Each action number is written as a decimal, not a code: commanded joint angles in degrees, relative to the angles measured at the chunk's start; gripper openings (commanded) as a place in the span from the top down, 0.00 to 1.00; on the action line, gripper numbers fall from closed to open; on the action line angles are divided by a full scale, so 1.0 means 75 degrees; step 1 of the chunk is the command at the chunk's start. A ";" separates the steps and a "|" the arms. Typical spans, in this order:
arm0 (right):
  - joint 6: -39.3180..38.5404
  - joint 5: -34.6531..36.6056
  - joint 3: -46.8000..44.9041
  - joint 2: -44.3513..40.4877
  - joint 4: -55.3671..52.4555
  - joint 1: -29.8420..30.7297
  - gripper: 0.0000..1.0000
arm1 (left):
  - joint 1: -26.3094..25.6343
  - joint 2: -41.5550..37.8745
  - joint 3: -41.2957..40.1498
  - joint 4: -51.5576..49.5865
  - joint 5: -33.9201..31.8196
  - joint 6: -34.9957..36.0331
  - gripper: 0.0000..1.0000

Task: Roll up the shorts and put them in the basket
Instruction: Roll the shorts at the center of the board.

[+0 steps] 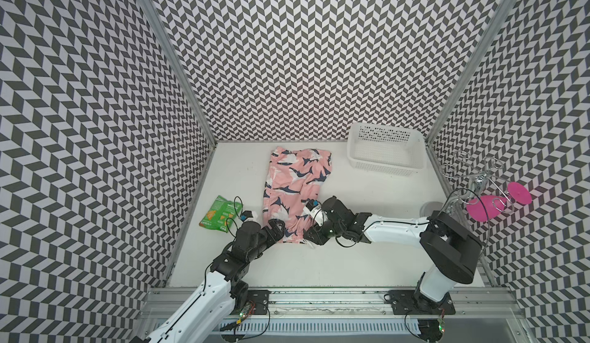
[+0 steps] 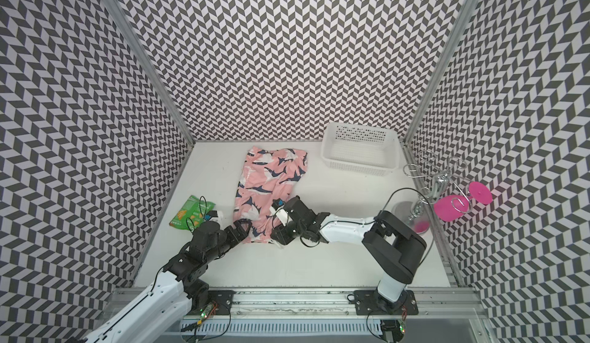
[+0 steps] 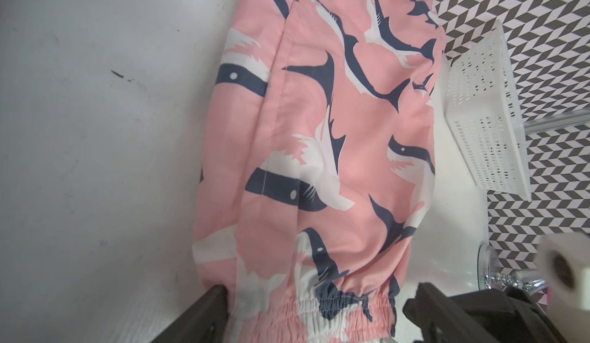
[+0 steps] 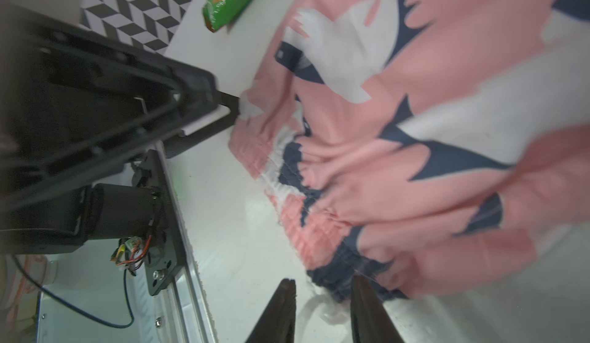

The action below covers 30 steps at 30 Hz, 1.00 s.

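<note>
The shorts lie flat and lengthwise on the white tabletop, with the waistband toward the arms. The left gripper sits at one waistband corner. The right gripper is at the other, its jaws perhaps on fabric. A green snack bag lies beside the left arm, and a white basket stands at the back.

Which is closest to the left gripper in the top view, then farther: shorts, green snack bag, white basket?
1. shorts, right at the left gripper.
2. green snack bag, just to its left.
3. white basket, far back right corner.
</note>
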 commanded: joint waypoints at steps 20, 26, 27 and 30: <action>0.0090 -0.0240 0.1173 0.0073 0.0344 0.0211 0.66 | 0.0236 -0.0281 -0.0005 -0.0834 -0.1073 -0.0529 0.12; 0.0516 -0.0259 0.1024 0.1090 0.0938 -0.0002 0.69 | 0.0600 -0.0024 -0.0167 0.0257 -0.0530 -0.0005 0.05; 0.0603 -0.0290 0.0789 0.1159 0.1045 -0.0155 0.71 | 0.0660 0.0055 -0.0206 0.0421 -0.0427 0.0066 0.05; 0.0784 -0.0423 -0.0018 0.1204 0.1493 -0.0553 0.73 | 0.0778 0.0319 -0.0386 0.0973 -0.0069 0.0159 0.03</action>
